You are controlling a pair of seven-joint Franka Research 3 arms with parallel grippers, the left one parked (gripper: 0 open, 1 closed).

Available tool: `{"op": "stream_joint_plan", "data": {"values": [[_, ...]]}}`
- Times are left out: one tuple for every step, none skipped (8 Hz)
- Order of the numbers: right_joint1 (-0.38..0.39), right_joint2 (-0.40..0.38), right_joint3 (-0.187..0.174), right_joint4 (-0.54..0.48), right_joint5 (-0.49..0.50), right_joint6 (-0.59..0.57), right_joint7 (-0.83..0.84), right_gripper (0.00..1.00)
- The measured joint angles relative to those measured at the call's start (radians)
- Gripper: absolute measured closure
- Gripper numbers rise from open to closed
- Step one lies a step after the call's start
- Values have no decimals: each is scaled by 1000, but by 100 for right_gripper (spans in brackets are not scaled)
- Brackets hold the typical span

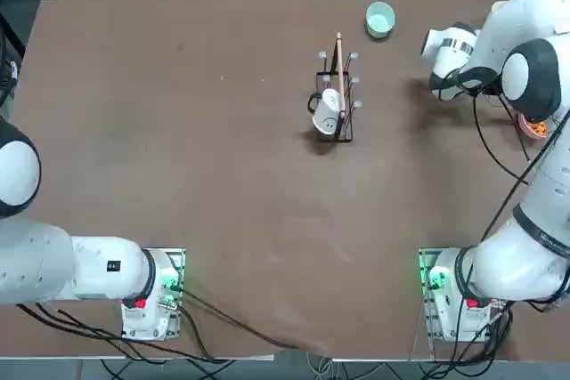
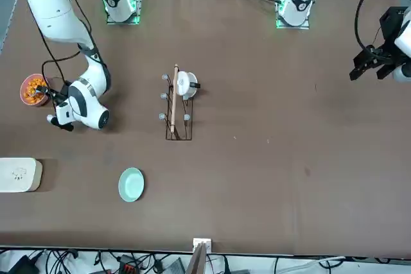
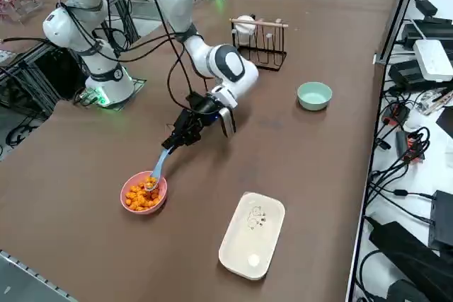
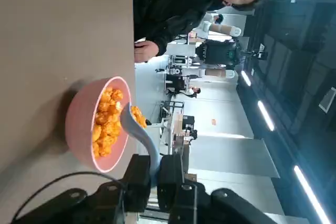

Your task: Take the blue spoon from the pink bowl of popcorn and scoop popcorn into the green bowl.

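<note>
right hand's pinching the blue spoon, so dip low into the popcorn, near the tabletop's right edge

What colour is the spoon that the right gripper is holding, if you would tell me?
The spoon is light blue; the right wrist view shows it best.

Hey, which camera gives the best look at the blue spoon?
The right wrist view: it shows the spoon up close, from the pincer to its tip at the popcorn. The right side view shows it smaller; in the front and top views I can't make it out.
</note>
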Motion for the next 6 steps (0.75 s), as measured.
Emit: {"op": "stream_joint_plan", "data": {"values": [[10,0,0,12,0,-16,0,89],[23,0,1,21,0,-27,0,89],[40,0,2,30,0,-46,0,89],[64,-1,4,48,0,-73,0,89],[97,-2,6,73,0,-100,-2,89],[137,-2,8,100,0,-125,-13,89]]}}
